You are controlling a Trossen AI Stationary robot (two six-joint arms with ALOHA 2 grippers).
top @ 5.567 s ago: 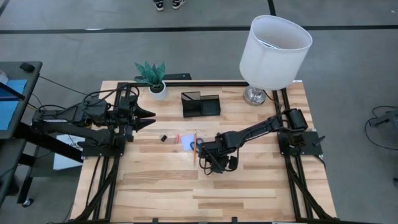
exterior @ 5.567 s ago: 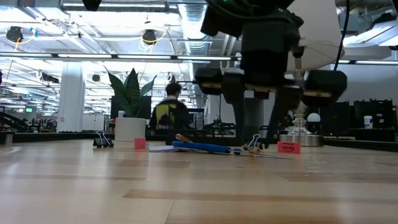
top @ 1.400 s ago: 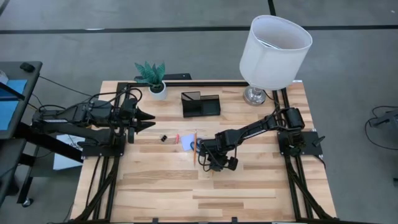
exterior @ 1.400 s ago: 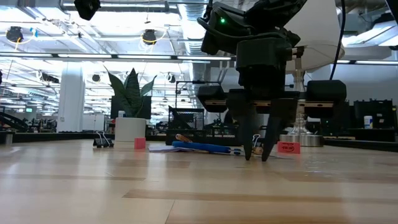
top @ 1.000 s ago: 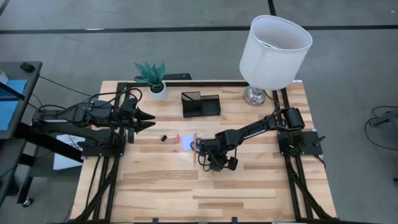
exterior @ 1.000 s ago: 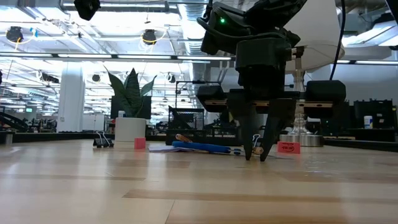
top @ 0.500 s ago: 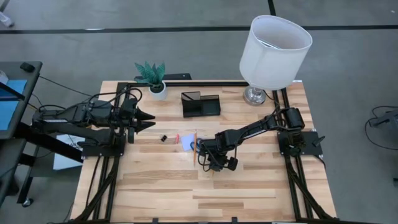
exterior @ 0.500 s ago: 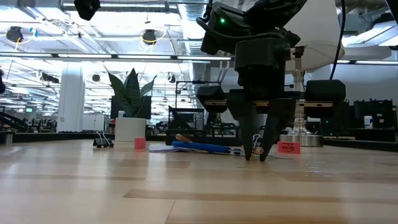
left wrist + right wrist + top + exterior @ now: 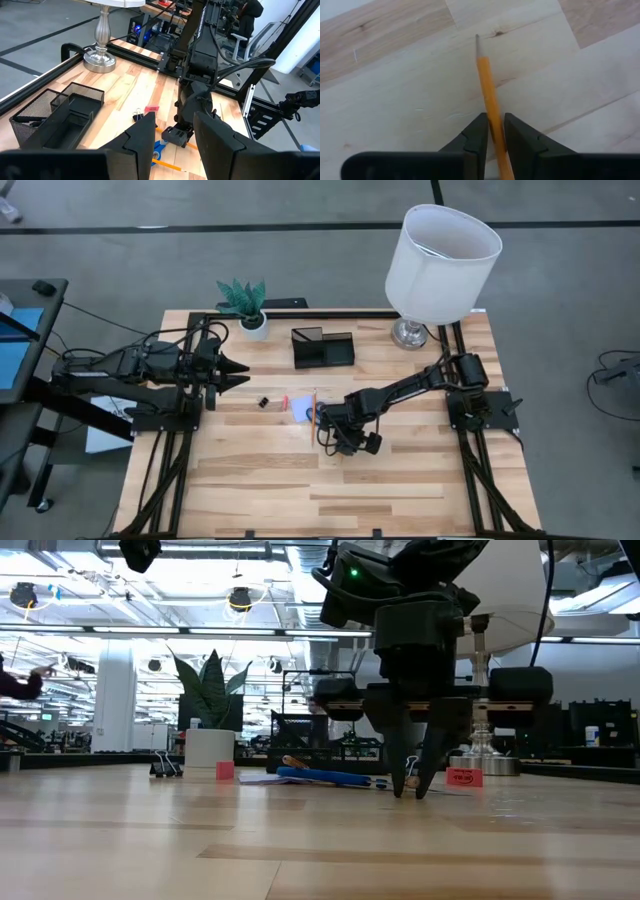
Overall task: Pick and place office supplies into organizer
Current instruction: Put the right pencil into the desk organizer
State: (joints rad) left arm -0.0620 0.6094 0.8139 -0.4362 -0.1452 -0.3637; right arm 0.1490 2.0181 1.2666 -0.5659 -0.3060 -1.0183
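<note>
I've got the right gripper (image 9: pixel 493 135) down on the table a bit in front of the organizer (image 9: pixel 322 348), pointing down at a slight tilt so its fingers straddle a wooden pencil (image 9: pixel 487 82) lying flat. They're pinched narrow against its sides, pencil not lifted yet I'd say. The right wrist view is the one that shows that contact best; from above the arm hides it, though that view places the blue-handled scissors (image 9: pixel 312 411) just beside the gripper. The left gripper (image 9: pixel 240 371) waits off to the organizer's left, fingers partly apart, empty.
</note>
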